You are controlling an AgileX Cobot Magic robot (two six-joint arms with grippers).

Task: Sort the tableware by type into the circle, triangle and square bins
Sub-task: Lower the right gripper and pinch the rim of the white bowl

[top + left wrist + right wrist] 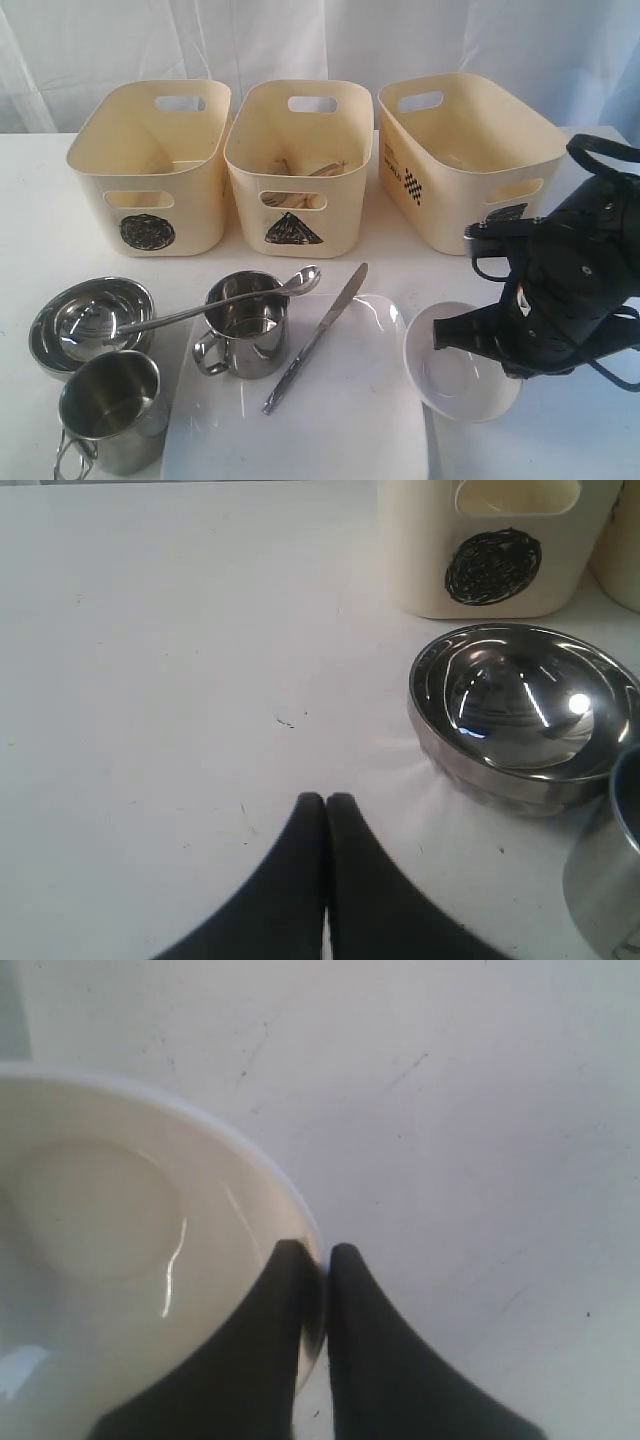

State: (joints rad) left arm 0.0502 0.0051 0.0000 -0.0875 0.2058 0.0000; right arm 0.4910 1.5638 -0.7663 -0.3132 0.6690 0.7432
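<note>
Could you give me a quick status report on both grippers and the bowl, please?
Left gripper shut, empty. Right gripper pinching plastic bowl rim. Nothing seen between it and square bin.

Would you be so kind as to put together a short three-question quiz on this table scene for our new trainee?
1. True or false: the left tool is shut and holds nothing.
2. Which item lies on the white square plate? A: a whisk. B: the knife. C: a ladle.
3. Fill in the blank: the right tool pinches the rim of the ____.

Key: 1 true; 2 B; 3 pale bowl.
</note>
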